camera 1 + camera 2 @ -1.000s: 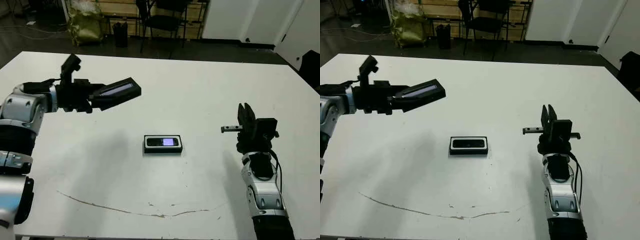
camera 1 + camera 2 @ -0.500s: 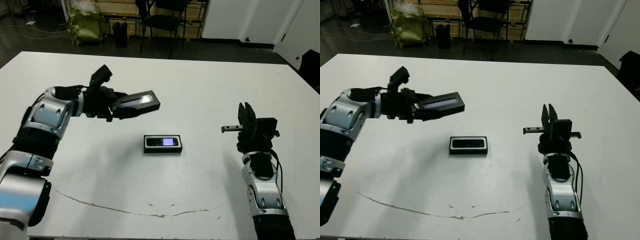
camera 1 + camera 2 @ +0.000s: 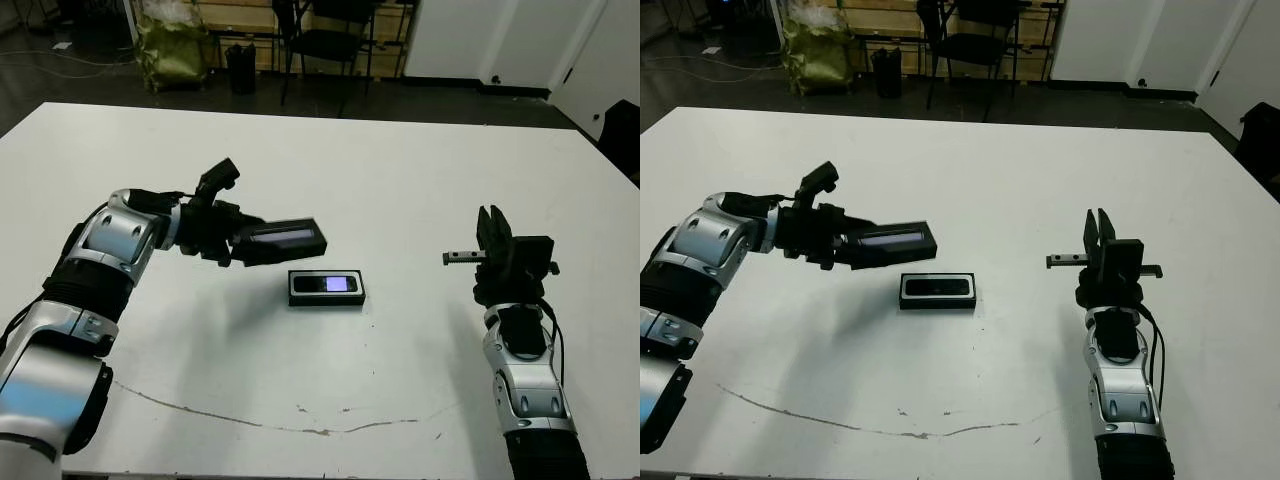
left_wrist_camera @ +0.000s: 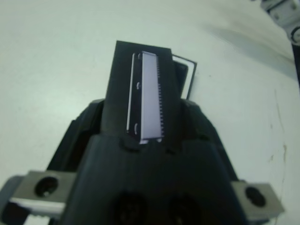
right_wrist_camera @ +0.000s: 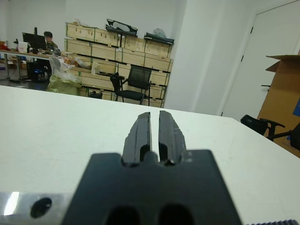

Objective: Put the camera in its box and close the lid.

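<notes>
The box lies at the middle of the table, black-walled with white lining. The camera rests inside it as a dark bar. My left gripper is shut on the lid, a flat black cover with a pale stripe. The lid hangs roughly level, just left of the box and slightly above it, apart from it. In the left wrist view the lid fills the space between the fingers, with a corner of the box beyond. My right gripper points upward at the right, shut and holding nothing.
A thin brown scuff line runs across the table near its front edge. Chairs and wooden crates stand beyond the far edge. A person sits at a distant desk.
My left arm has carried the lid right and down, from high over the table's left part to just beside the box. The right arm has not moved.
</notes>
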Robot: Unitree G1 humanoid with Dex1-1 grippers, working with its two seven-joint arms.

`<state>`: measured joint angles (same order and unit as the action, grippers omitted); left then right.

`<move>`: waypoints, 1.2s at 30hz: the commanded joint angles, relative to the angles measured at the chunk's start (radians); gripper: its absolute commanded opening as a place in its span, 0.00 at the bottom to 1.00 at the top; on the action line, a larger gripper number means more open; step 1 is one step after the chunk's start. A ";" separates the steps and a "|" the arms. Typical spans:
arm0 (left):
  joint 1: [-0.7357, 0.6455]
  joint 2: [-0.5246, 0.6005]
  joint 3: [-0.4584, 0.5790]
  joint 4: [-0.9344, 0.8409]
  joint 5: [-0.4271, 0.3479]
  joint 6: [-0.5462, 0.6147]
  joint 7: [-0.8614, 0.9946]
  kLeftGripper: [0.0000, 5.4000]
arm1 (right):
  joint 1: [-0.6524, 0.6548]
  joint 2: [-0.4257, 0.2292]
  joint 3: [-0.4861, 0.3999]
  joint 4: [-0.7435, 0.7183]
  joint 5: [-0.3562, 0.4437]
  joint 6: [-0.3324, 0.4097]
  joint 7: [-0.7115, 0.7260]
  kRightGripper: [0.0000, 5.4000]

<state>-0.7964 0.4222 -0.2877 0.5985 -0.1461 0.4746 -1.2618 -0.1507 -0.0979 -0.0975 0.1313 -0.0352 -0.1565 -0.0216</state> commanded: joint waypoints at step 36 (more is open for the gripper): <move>-0.031 -0.057 0.019 0.145 0.049 -0.148 -0.080 0.50 | -0.023 0.000 0.004 0.062 -0.005 -0.023 -0.010 0.00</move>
<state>-0.8139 0.3747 -0.2708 0.7160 -0.0969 0.3227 -1.3377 -0.1699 -0.0942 -0.0902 0.1720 -0.0379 -0.1805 -0.0256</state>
